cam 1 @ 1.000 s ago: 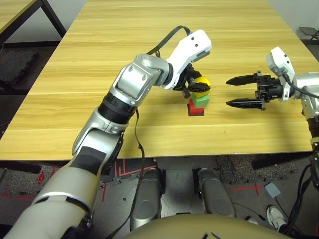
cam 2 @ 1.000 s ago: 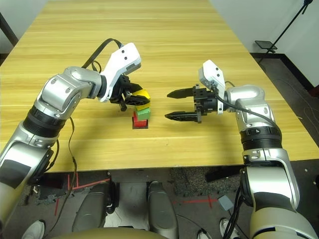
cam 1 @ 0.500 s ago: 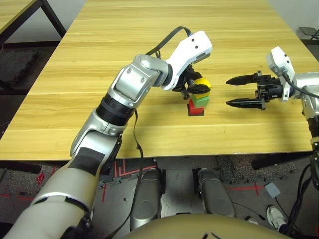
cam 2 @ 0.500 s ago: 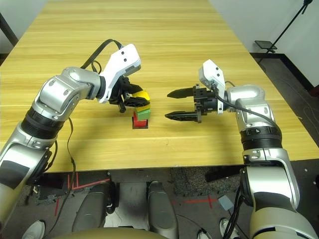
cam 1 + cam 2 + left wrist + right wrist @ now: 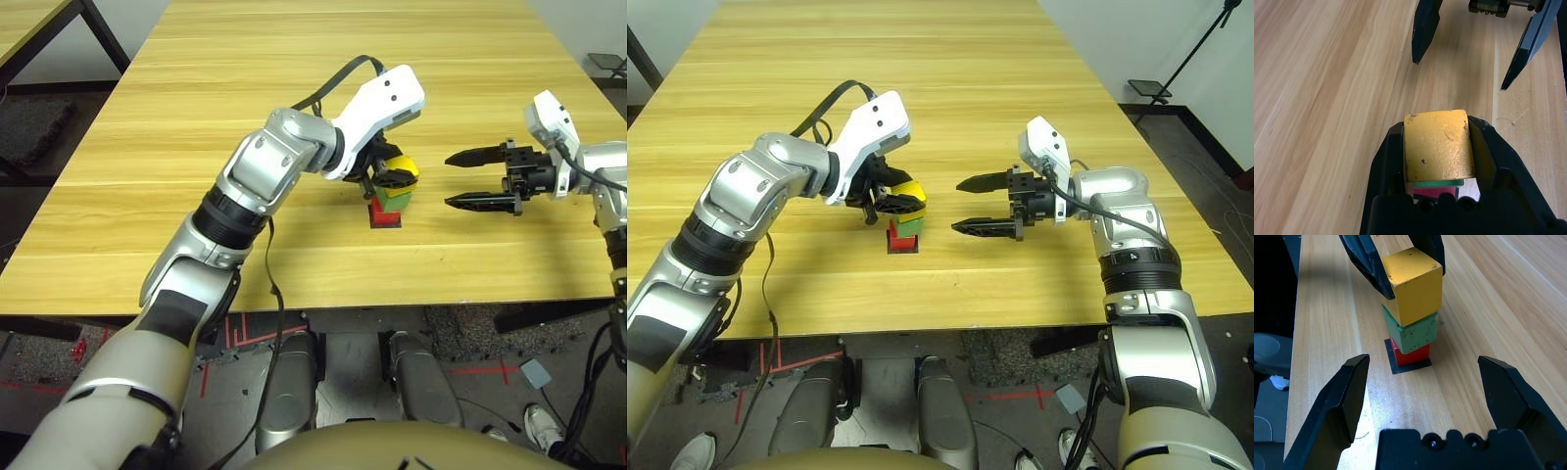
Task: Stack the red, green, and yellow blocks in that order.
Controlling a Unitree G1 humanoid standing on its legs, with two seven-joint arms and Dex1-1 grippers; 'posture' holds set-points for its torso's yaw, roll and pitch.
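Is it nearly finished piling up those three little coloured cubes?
Almost. Done: the small green cube sits on the small red cube, which rests on a flat black square patch. In hand: the left gripper holds the small yellow cube on top of the green one. Left: letting go. The right gripper waits open nearby.

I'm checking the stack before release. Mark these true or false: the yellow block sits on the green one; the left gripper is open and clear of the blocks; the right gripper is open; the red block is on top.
1. The yellow block sits on the green block: true.
2. The left gripper is open and clear: false, it is shut on the yellow block.
3. The right gripper is open: true.
4. The red block is on top: false, it is at the bottom.
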